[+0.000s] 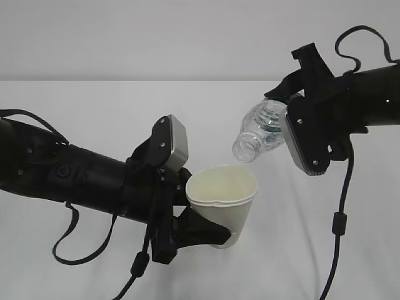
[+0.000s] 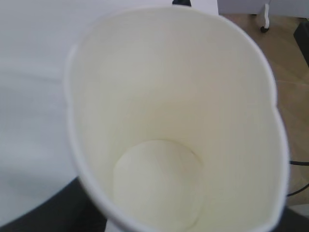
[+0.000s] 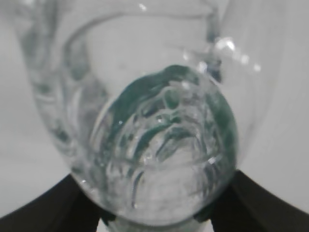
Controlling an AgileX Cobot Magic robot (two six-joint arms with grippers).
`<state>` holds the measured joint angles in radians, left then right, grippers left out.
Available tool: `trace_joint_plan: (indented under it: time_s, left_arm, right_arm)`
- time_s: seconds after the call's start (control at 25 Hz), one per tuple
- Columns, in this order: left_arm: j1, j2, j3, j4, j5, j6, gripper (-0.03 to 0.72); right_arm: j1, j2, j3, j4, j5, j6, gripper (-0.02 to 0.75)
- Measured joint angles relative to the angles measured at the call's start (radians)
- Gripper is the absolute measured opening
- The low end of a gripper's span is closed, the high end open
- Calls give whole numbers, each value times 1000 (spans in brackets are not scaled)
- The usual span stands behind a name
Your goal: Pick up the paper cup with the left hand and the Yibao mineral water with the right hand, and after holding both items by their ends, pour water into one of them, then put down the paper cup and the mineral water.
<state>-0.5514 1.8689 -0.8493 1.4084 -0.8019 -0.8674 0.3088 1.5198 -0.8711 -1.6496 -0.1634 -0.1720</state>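
While the left hand [image 1: 206, 230], a black arm with a grey-silver block on top, pinches the small white tapered paper cup [image 1: 223, 206] near its base, the cup stands upright and lifted off the white table [image 1: 94, 112]. Its thin wall is pressed in where the black jaws bear on it, so the rolled rim looks dented rather than round; the inside is smooth, pale cream and looks dry, with a flat round bottom [image 2: 157, 183].

Up to the right, the right hand [image 1: 294, 125], black with its own grey-silver block and a trailing black cable [image 1: 337, 231], clamps the small clear ribbed plastic bottle of Yibao mineral water [image 1: 262, 131] by its base end. That bottle is tipped, its open capless mouth pointing down-left, just above and beside the cup's rim, not touching it. A dark green label band shows through the plastic; I cannot read any writing on it.
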Motion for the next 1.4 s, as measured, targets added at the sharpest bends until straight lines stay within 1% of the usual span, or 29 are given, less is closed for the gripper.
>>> trace_joint_plan:
  time_s: [1.4]
  left_arm:
    - [0, 0, 0, 20, -24, -1, 391]
  right_arm:
    - [0, 0, -16, -91, 0, -2, 456]
